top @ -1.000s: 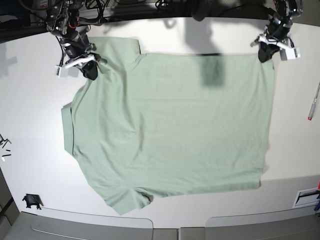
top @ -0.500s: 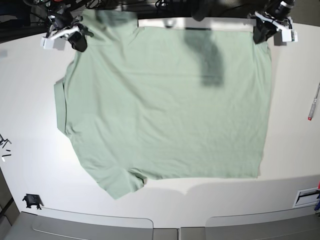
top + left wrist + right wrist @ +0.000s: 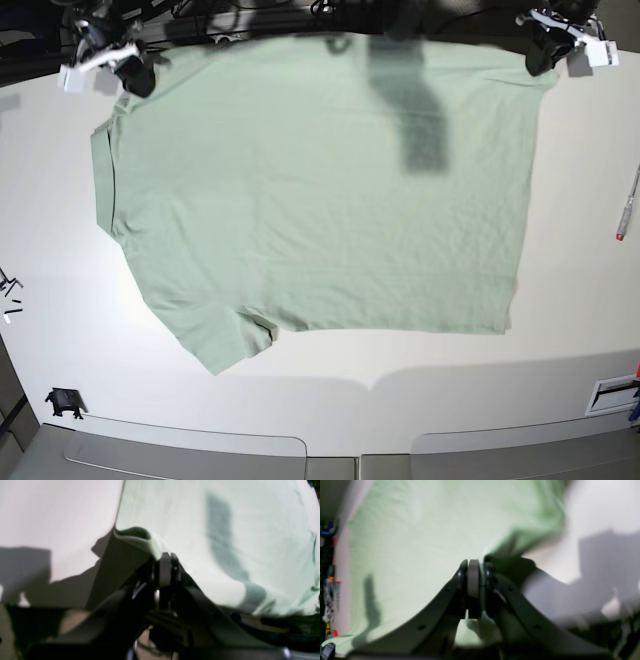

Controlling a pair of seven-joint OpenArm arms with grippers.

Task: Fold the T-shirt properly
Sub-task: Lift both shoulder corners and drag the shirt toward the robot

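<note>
The pale mint-green T-shirt (image 3: 320,190) hangs spread wide above the white table (image 3: 330,400), back side facing up, with one sleeve (image 3: 225,340) at its lower left. My left gripper (image 3: 545,55) is shut on the shirt's far right corner. The left wrist view shows that gripper (image 3: 165,558) pinching a folded edge of the T-shirt (image 3: 212,530). At the far left corner my right gripper (image 3: 135,75) is shut on the cloth. In the right wrist view this gripper (image 3: 475,566) clamps the T-shirt (image 3: 420,530). Collar and buttons are hidden.
A red-tipped pen (image 3: 627,205) lies at the table's right edge. A small black part (image 3: 63,403) sits at the front left, small bits (image 3: 8,285) further left. Grey trays (image 3: 180,450) line the front edge, with a white box (image 3: 612,395) at the right.
Both grippers have risen and pulled back toward the far edge, still holding the corners. The shirt has lifted and stretched flat between them, and its near hem has drawn away from the front edge.
</note>
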